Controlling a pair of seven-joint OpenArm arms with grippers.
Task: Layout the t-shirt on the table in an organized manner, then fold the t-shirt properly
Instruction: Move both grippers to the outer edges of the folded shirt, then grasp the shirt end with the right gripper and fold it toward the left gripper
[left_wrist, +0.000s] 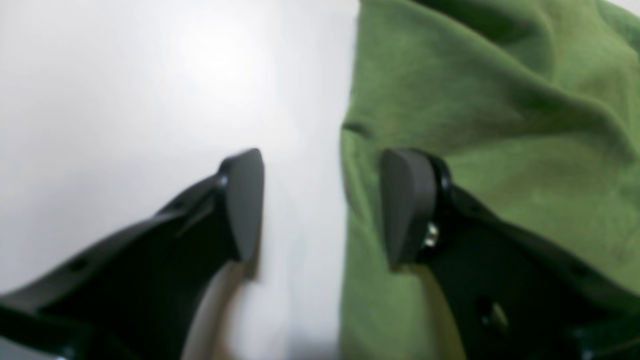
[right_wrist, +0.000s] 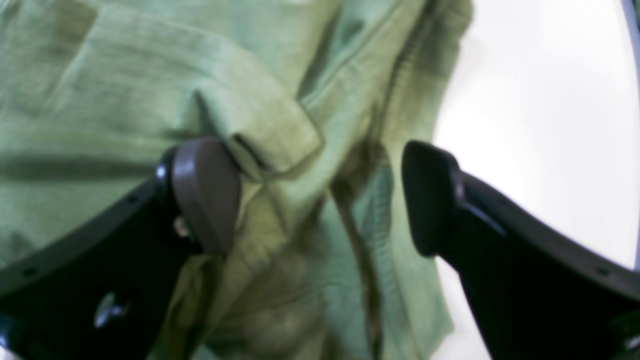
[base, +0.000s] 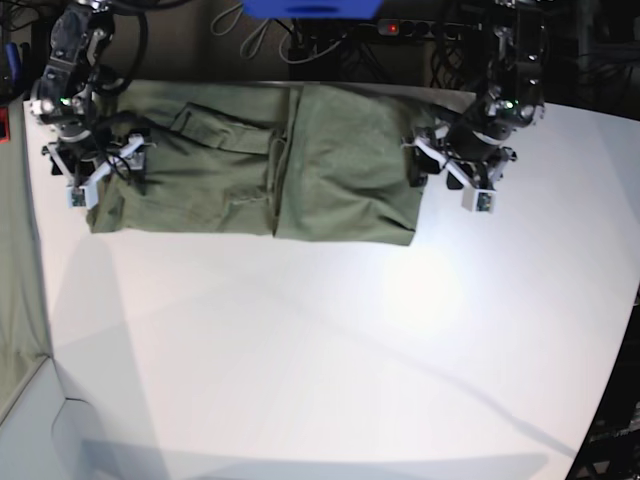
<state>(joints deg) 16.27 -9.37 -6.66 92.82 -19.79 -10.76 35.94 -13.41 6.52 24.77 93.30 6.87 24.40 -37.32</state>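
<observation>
The olive-green t-shirt (base: 250, 170) lies spread in a wide rectangle along the far part of the white table (base: 300, 350), with creases and a fold line near its middle. My left gripper (base: 430, 165) is at the shirt's right edge. In the left wrist view it (left_wrist: 320, 200) is open and straddles that edge: one finger over the bare table (left_wrist: 125, 100), the other over the shirt (left_wrist: 500, 100). My right gripper (base: 105, 170) is at the shirt's left end. In the right wrist view it (right_wrist: 320, 195) is open over rumpled folds of the shirt (right_wrist: 125, 75), beside the table (right_wrist: 540, 125).
A greenish-grey cloth strip (base: 18, 330) hangs along the left edge of the base view. Cables and a blue object (base: 310, 8) sit behind the table's far edge. The table's curved edge (base: 610, 380) runs down the right side.
</observation>
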